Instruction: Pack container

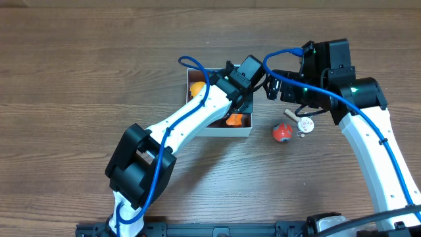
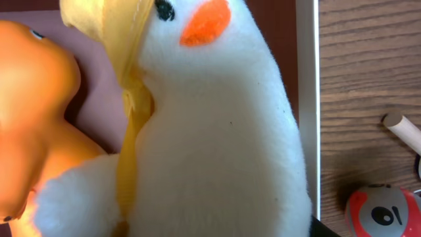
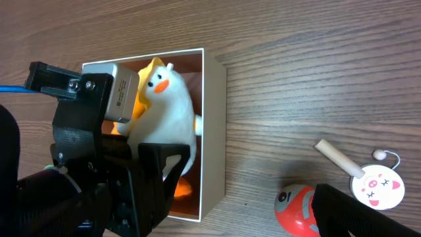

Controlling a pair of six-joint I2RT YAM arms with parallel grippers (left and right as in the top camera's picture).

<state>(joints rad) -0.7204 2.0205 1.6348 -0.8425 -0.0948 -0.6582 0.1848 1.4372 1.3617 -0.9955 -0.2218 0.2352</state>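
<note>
The container (image 1: 245,131) is a white-walled square box with a maroon inside, in the middle of the table. My left gripper (image 1: 238,102) reaches down into it and is opening to let go of a white plush bird (image 2: 217,145) with an orange beak and a yellow scarf. The plush rests inside the box (image 3: 214,131), as the right wrist view (image 3: 168,108) shows. An orange toy (image 2: 33,112) lies beside it in the box. My right gripper (image 1: 271,87) hovers open and empty just right of the box.
A red ball toy (image 1: 282,132) lies on the wood right of the box, also in the right wrist view (image 3: 296,207). A pig-face rattle drum (image 1: 304,124) with a wooden stick (image 3: 335,158) lies beside it. The table is brown wood.
</note>
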